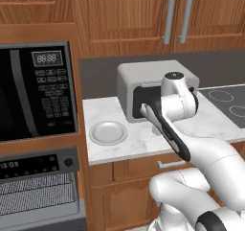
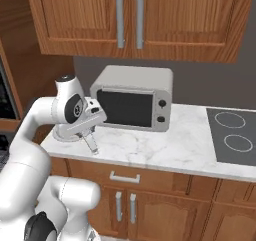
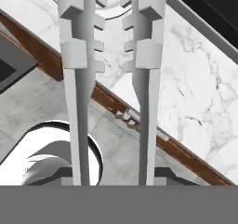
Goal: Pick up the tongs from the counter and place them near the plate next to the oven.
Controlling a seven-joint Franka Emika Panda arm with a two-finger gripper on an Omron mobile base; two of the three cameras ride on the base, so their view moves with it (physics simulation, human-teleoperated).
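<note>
My gripper (image 2: 89, 126) is open and empty just above the white marble counter (image 2: 165, 145). In the hand view my own fingers run up as two long silver arms with toothed ends from the gripper (image 3: 114, 174). Their tips reach over the rim of the pale round plate (image 3: 110, 2). The plate (image 1: 108, 132) lies at the counter's left end, beside the black oven (image 1: 36, 91). My hand (image 1: 146, 112) hovers just right of the plate, in front of the toaster oven. The arm partly hides the plate (image 2: 61, 136) in the right base view.
A boxy silver toaster oven (image 1: 153, 88) stands at the back of the counter behind my hand. A black cooktop (image 2: 234, 135) sits at the right. Wood cabinets hang above, and drawers and doors (image 2: 125, 177) front the counter below.
</note>
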